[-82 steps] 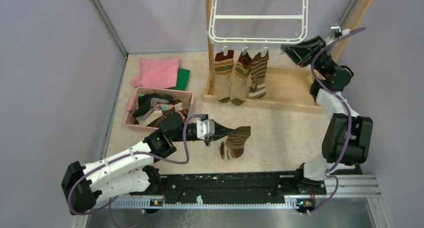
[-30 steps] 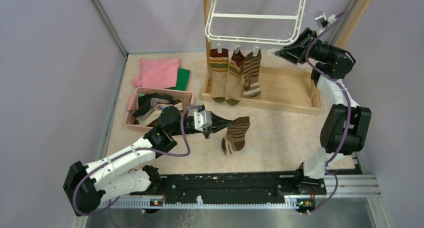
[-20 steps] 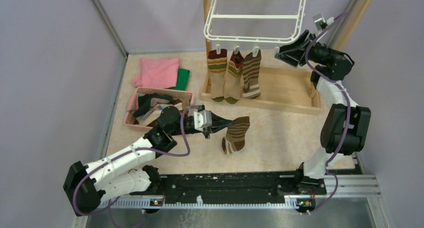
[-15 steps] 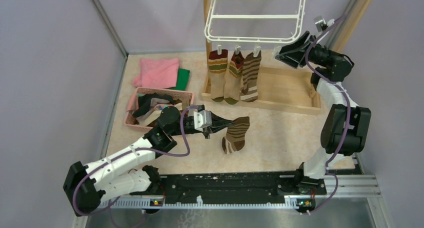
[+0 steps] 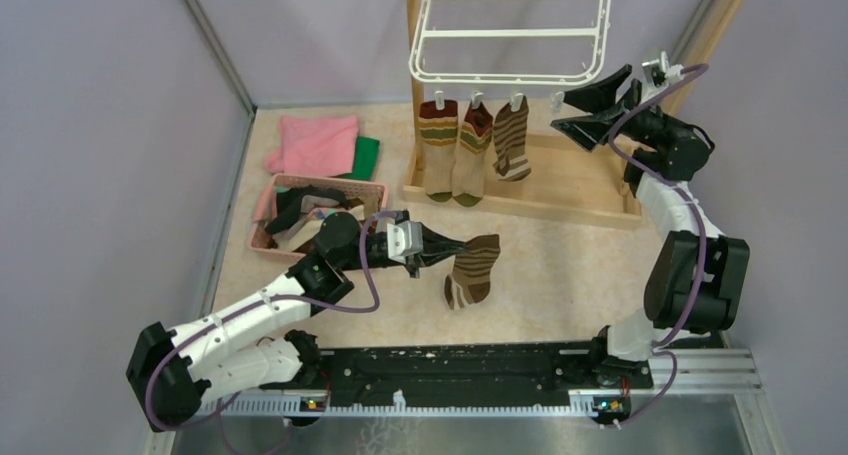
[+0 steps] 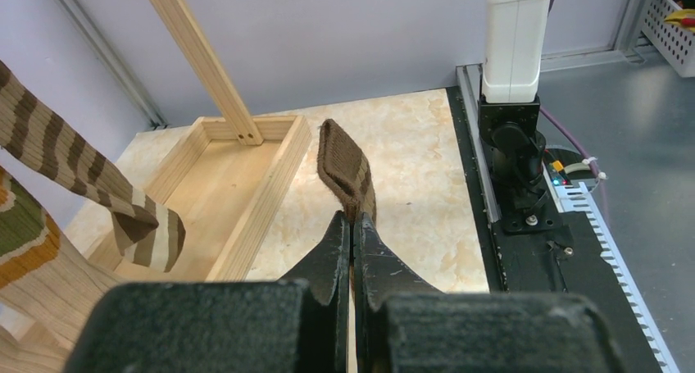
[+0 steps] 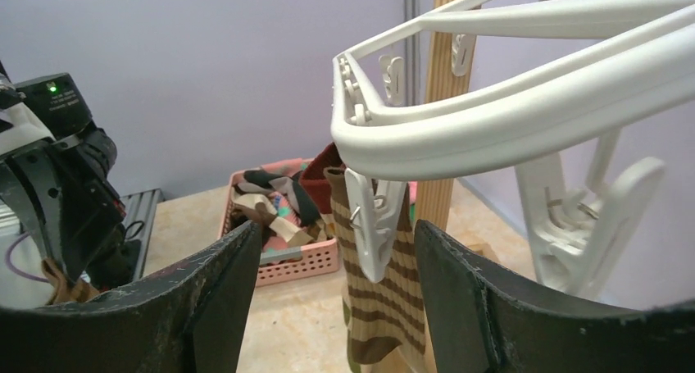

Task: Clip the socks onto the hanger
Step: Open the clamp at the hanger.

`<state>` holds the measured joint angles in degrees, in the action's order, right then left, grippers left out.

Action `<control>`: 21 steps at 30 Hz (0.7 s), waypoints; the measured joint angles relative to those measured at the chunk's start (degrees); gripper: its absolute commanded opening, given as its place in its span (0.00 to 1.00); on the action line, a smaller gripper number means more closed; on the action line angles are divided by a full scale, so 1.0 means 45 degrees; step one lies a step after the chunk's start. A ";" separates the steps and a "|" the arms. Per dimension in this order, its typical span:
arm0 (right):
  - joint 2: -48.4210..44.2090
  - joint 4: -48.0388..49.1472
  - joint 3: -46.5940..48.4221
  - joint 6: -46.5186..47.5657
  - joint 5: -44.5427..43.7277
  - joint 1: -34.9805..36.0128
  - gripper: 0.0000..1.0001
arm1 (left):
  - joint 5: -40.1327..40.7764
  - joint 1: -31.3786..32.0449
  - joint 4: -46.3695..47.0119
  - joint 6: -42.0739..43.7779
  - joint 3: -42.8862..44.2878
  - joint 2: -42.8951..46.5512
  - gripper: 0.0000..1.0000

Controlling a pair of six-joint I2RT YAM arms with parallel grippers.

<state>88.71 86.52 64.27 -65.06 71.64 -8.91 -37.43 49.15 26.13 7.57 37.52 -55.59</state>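
Observation:
The white hanger [image 5: 510,30] hangs from the wooden frame with three striped socks [image 5: 472,150] clipped along its front edge. My left gripper [image 5: 432,247] is shut on the cuff of a brown-and-cream striped sock [image 5: 472,272], which dangles above the floor. In the left wrist view the jaws [image 6: 352,225] pinch the brown cuff [image 6: 344,164]. My right gripper [image 5: 572,107] is open at the hanger's front right corner. In the right wrist view an empty white clip [image 7: 373,225] hangs from the hanger [image 7: 508,102] between the spread jaws [image 7: 338,229], with a clipped sock [image 7: 385,307] behind it.
A pink basket [image 5: 372,188] with more socks stands left of the frame. A pink cloth [image 5: 315,143] and a green cloth [image 5: 366,155] lie behind it. The wooden base tray [image 5: 580,180] and post [image 5: 415,95] stand under the hanger.
My right gripper's jaws have spread wider and drawn slightly back at the hanger's corner. The hanger swayed and the rightmost hanging sock swung up. The left arm holds still with its sock.

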 measured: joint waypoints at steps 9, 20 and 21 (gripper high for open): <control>0.0019 0.0005 0.0296 0.0573 -0.0350 0.0083 0.68 | -0.0102 0.0000 0.0000 -0.0005 0.0000 0.0049 0.00; 0.0903 -0.0024 0.1268 0.0500 -0.0593 0.0374 0.62 | -0.0102 0.0000 0.0000 0.0000 0.0000 0.0112 0.00; 0.0923 -0.0019 0.1321 0.0461 -0.0588 0.0389 0.61 | -0.0102 0.0000 -0.0005 0.0000 0.0000 0.0131 0.00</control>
<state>92.86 86.43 70.22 -62.98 68.99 -7.16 -37.89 49.15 26.11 7.57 37.52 -55.00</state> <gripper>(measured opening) 0.640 0.008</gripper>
